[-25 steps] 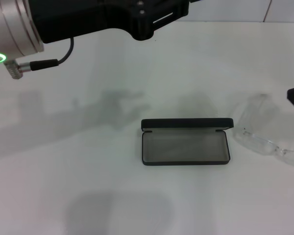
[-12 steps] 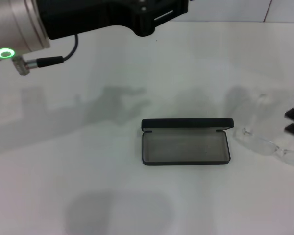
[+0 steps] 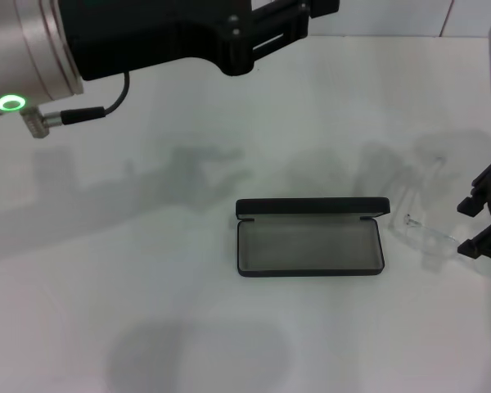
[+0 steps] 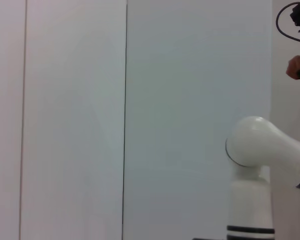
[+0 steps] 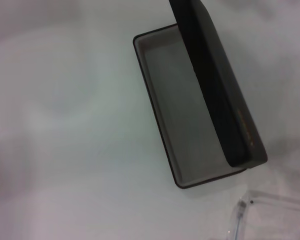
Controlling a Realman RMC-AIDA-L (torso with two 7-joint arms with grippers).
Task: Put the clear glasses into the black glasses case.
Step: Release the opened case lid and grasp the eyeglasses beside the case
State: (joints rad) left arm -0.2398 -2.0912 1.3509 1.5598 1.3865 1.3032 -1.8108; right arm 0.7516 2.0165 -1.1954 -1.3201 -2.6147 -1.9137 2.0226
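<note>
The glasses (image 3: 421, 233) lie on the white counter (image 3: 229, 327) just beside the right end of the case (image 3: 309, 246), barely visible against the surface; one hinge screw and a clear edge are what show plainly. Their long axis looks to run away from the case toward the right edge of the head view, slanting a little toward the robot, though the far end is hidden behind the right gripper (image 3: 484, 214). The case sits open at mid-counter, long side across the view, lid standing up along the far edge, grey tray bare. In the right wrist view the case (image 5: 200, 105) fills the middle and a corner of the glasses (image 5: 255, 210) shows close by.

The right gripper is by far the nearer one. It hangs directly over the outer part of the glasses, its two black fingers spread apart and holding nothing; whether they touch the plastic I cannot tell. Once gripped, the glasses need only a short carry leftward to the tray.

The left gripper (image 3: 266, 29) is raised far back, well apart from both things; its fingers cannot be judged.
</note>
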